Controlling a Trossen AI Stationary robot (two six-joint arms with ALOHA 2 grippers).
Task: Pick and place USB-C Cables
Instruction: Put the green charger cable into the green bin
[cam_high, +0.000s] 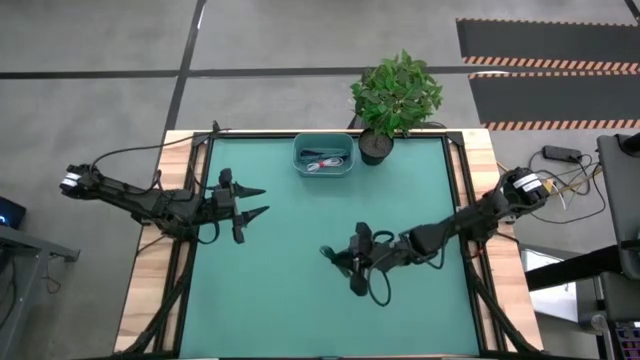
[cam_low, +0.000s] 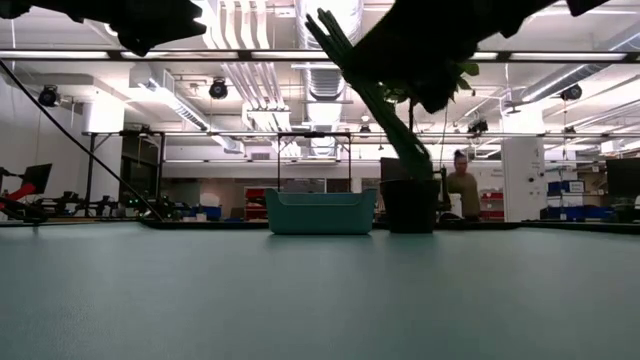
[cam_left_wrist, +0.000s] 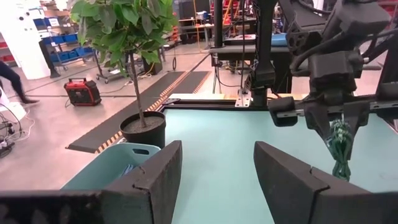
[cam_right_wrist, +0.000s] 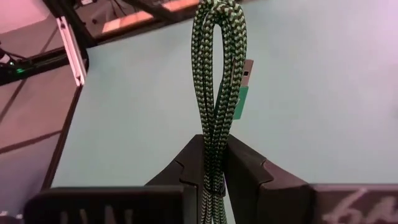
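Observation:
A green braided USB-C cable (cam_right_wrist: 217, 62), folded into a bundle, is held by my right gripper (cam_high: 338, 258) above the middle of the green table, right of centre. In the left wrist view that cable (cam_left_wrist: 339, 146) hangs under the right gripper's fingers. My left gripper (cam_high: 262, 200) stands open over the table's left part, pointing level toward the right edge, with nothing between its fingers (cam_left_wrist: 158, 171). A teal bin (cam_high: 323, 155) at the far edge holds more thin cables (cam_high: 322, 163). My right gripper pinches the green cable's bundled strands (cam_right_wrist: 214, 134) between its two fingers, several strands together. The folded loop end (cam_right_wrist: 219, 25) and a connector (cam_right_wrist: 244, 78) stick out past the fingertips. The cable (cam_low: 372, 100) is lifted clear of the table.
A potted plant (cam_high: 395, 95) stands at the far edge, just right of the bin. Wooden strips (cam_high: 150, 290) and dark frame rails border the green mat (cam_high: 300, 310). A person (cam_low: 462, 185) stands in the room beyond the table.

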